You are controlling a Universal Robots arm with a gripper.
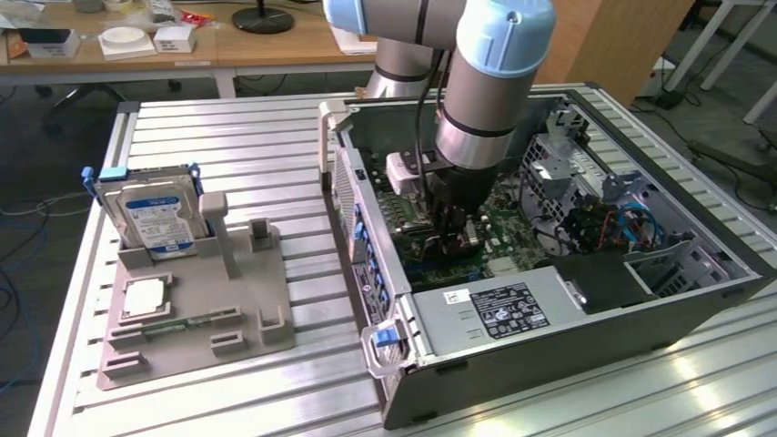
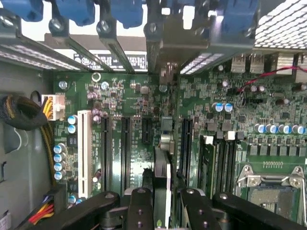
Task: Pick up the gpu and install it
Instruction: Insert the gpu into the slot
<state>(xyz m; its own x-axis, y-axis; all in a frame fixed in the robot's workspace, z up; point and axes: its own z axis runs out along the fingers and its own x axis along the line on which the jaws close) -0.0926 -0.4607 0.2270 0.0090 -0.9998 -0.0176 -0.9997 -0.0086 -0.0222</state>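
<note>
The gpu (image 2: pixel 162 178) shows edge-on in the wrist view as a thin dark card with a pale edge, standing upright over the green motherboard (image 2: pixel 129 100) between two black expansion slots. My gripper (image 2: pixel 165 213) is shut on it, one black finger on each face. The card's far end runs toward the metal slot covers (image 2: pixel 163 52) at the case's rear wall. Whether its lower edge sits in a slot is hidden. In the exterior view my gripper (image 1: pixel 452 235) reaches straight down into the open computer case (image 1: pixel 547 314), low over the board.
A white slot (image 2: pixel 84 153) and a bundle of sleeved cables (image 2: pixel 21 112) lie on one side of the card, memory slots (image 2: pixel 218 163) and the processor socket (image 2: pixel 271 191) on the other. Outside the case, a grey holder (image 1: pixel 231 300) carries a hard drive (image 1: pixel 152 218).
</note>
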